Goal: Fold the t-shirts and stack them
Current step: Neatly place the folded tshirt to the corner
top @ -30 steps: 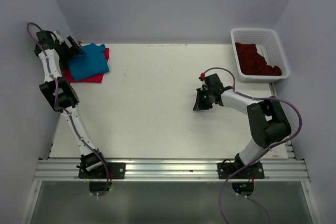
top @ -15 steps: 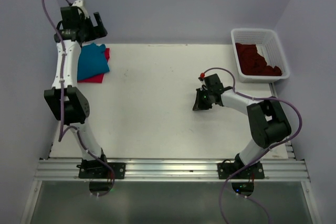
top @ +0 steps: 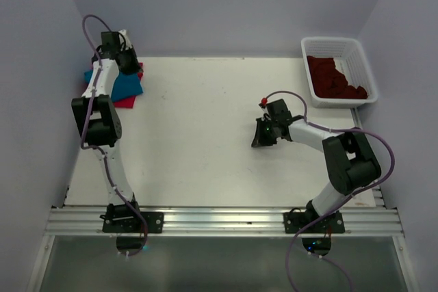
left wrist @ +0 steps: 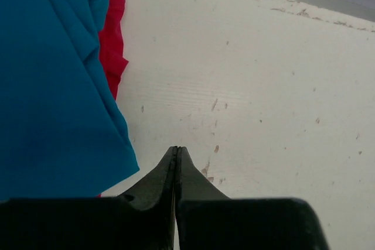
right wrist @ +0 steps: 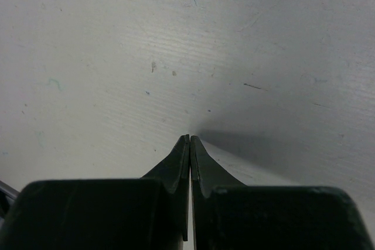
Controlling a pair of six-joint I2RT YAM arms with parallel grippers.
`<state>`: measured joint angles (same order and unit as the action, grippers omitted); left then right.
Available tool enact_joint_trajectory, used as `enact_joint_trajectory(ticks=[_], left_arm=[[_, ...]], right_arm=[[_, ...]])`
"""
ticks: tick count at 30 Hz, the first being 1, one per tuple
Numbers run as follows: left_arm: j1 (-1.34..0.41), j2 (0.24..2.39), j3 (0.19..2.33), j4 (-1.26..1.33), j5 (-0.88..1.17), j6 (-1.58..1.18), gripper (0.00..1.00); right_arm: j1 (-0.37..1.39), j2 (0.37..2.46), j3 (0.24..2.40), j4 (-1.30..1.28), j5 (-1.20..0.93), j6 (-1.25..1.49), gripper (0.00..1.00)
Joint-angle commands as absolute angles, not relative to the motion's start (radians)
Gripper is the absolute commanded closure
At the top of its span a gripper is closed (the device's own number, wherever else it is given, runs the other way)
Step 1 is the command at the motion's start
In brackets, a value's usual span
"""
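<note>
two shirts sit folded at the far left corner of the table: the teal t-shirt lies on top of the red t-shirt, whose edge peeks out on the side facing the middle. that looks like the stack the task wants, tucked away so the centre is free as folding ground.

the left gripper hangs just beside the teal shirt's corner, fingers pressed together with no cloth pinched and the tips over bare table. my read is that it's not finished with that pile, and closed fingers won't snag a fold when it pulls away.

over on the other side, the right gripper is also pressed shut and empty. its tips are low over bare table near the middle, well apart from any cloth.

the dark maroon t-shirts lie crumpled in the white basket at the far right corner, unfolded, on the right arm's side. so by my count that's two done and the maroon heap to go. how many are in there i cannot tell.

the next call is likely the right arm's: spread those fingers, reach into the basket and bring one shirt out to the open centre. the catch is that the maroon cloth is bunched, so taking a single shirt rather than two at once looks tricky.
</note>
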<state>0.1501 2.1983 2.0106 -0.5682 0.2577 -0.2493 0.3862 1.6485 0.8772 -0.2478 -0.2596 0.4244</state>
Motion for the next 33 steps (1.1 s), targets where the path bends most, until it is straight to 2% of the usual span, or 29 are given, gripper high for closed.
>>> enact_joint_trajectory(ticks=[1,6,14,18,22,26,33], left_arm=[[0.15,2.2,2.048,-0.531,0.259,-0.284,1.0],[0.152,2.189,2.028,-0.551,0.008,-0.328,1.0],[0.159,2.106,1.924,-0.508,-0.236,-0.345,1.0],[0.227,2.203,2.0,-0.613,-0.256,-0.368,1.0],[0.325,2.21,1.956,-0.565,-0.206,-0.38,1.0],[0.336,2.278,2.095,-0.633,-0.297,-0.35,1.0],[0.419,2.387,2.148,-0.66,-0.195,-0.365,1.0]], right_arm=[[0.391,1.598,0.854,-0.221,-0.281,0.43,1.0],[0.391,1.594,0.836,-0.224,-0.279,0.42,1.0],[0.393,1.605,0.847,-0.233,-0.281,0.414,1.0],[0.391,1.6,0.85,-0.244,-0.279,0.411,1.0],[0.391,1.606,0.854,-0.252,-0.284,0.407,1.0],[0.391,1.611,0.864,-0.267,-0.285,0.402,1.0],[0.391,1.623,0.884,-0.29,-0.288,0.393,1.0]])
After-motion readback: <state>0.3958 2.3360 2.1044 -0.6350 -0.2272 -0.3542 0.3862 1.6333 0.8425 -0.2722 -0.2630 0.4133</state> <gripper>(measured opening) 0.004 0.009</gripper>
